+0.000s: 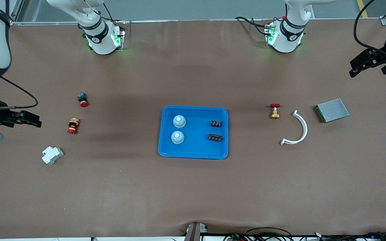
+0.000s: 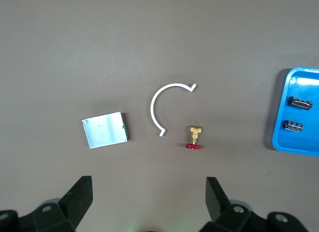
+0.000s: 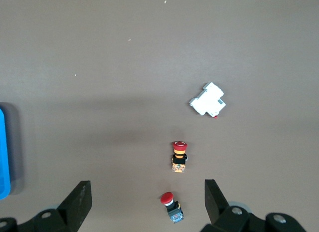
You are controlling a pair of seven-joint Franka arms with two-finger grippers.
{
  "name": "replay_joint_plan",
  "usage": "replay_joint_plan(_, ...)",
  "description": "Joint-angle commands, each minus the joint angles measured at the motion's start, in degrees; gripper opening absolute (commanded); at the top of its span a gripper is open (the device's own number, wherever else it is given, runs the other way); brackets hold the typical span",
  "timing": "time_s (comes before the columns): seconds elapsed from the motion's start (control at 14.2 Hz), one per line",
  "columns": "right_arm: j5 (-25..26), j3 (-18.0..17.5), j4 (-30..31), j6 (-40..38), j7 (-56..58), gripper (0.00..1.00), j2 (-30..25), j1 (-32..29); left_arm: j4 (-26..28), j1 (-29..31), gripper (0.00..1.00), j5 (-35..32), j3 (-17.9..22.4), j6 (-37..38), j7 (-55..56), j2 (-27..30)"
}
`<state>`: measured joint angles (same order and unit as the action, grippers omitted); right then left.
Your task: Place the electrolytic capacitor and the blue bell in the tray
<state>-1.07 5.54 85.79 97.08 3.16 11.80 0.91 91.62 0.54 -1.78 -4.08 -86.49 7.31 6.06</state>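
Note:
The bright-blue tray lies at the middle of the table. In it are two blue bells toward the right arm's end and two black electrolytic capacitors toward the left arm's end. My left gripper is open and empty, up over the table's edge at the left arm's end. Its wrist view shows the tray's end with both capacitors. My right gripper is open and empty, up over the right arm's end.
Toward the left arm's end lie a brass valve with a red handle, a white curved strip and a grey metal box. Toward the right arm's end lie two red push buttons and a white breaker.

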Motion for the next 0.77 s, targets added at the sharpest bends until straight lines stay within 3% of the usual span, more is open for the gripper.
replay_joint_plan(0.0, 0.0, -1.7, 2.8, 0.0, 0.7, 1.00, -4.0, -3.0, 1.3, 0.3, 1.00, 1.2, 0.0, 0.1, -1.2, 1.8)
replay_joint_plan(0.28, 0.0, -5.2, 2.8, -0.8, 0.4, 1.00, -6.1, -6.7, 1.0, 0.3, 1.00, 1.2, 0.3, 0.1, -1.2, 1.9)
replay_joint_plan(0.7, 0.0, -6.0, 2.8, -5.0, -0.2, 1.00, -7.6, -7.0, 0.5, 2.2, 1.00, 1.2, 0.6, 0.2, -1.3, 2.5)
